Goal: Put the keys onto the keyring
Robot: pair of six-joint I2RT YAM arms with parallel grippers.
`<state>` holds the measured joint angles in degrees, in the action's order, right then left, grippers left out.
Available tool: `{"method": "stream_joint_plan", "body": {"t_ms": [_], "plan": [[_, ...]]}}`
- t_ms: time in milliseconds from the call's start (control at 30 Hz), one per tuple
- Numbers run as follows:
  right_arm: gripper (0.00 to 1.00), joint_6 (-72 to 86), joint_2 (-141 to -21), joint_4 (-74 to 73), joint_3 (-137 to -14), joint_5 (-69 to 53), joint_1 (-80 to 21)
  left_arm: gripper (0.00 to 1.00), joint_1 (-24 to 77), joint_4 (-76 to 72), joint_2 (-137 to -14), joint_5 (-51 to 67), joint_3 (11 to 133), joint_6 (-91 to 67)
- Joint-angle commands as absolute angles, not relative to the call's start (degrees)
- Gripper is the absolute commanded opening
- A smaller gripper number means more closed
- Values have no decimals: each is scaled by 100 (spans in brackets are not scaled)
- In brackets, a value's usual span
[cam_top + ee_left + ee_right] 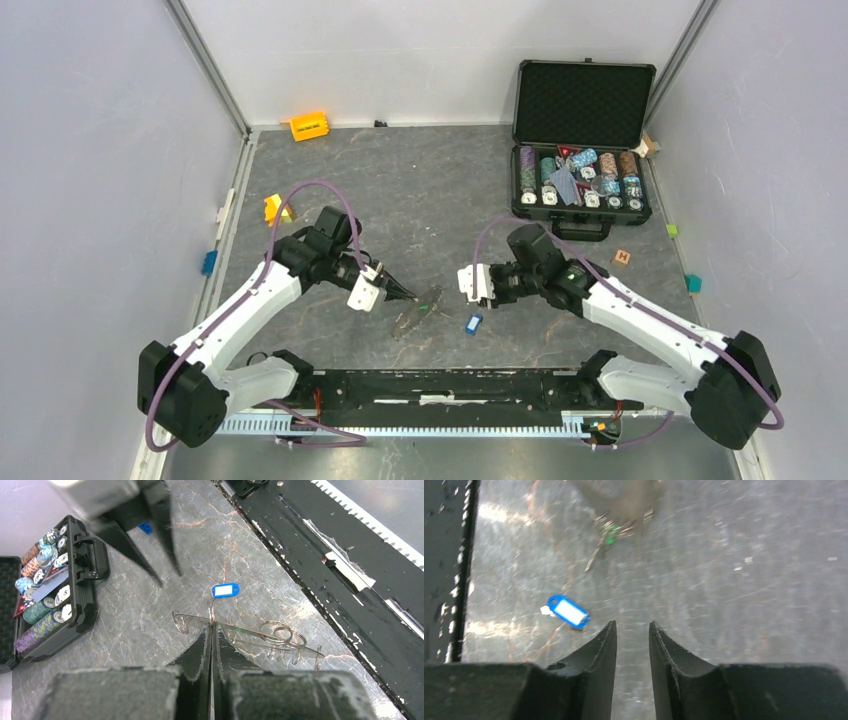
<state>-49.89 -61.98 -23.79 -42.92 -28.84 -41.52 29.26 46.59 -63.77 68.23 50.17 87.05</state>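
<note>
- The step in hand, as I judge it, is for the free right hand (632, 626) to fetch the blue key (568, 612). It then threads the key onto the keyring (280, 632), which the left hand (210, 626) steadies.
- The keyring sits just beyond the left hand's fingertips, pinched at its near edge and held well above the tabletop (420, 190). It is best kept clamped and level, with its open side turned toward the right hand. That gives the key a target that does not swing.
- The blue key lies flat on the tabletop, untouched, off the left side of the right hand's fingers and slightly ahead of them. The hand should shift sideways over the key, set its fingers across the narrow plastic head and close low. A thin, flat thing is likely to skid out of a high pinch.
- The green key (240, 630) shows only as a green fleck on the wire, just past the left hand's fingertips. I cannot tell whether it is threaded, so it is best not to knock it.
- The left arm (240, 310) reaches forward and inward with its elbow bent and its wrist tipped down. Its hand is fully closed on the keyring's wire.
- The right arm (640, 315) reaches inward toward the left hand and angles down at the tabletop. Its fingers stand partly apart with nothing between them.
</note>
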Motion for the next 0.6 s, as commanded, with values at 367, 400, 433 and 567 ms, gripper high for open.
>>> {"method": "stream_joint_plan", "body": {"t_ms": [367, 400, 433, 567], "plan": [[59, -4245, -7512, -1809, -3820, -3288, -3990, 2, 2861, 4544, -6197, 6818, 5019, 8510], [58, -4187, -7574, -1809, -3868, -3293, -3986, 2, 2857, 4551, -6198, 6829, 5011, 8516], [58, -4139, -7651, -1810, -3897, -3312, -3990, 2, 2857, 4544, -6201, 6838, 5010, 8530], [56, -4017, -7883, -1799, -3972, -3390, -3988, 2, 2857, 4544, -6182, 6838, 5019, 8525]]}}
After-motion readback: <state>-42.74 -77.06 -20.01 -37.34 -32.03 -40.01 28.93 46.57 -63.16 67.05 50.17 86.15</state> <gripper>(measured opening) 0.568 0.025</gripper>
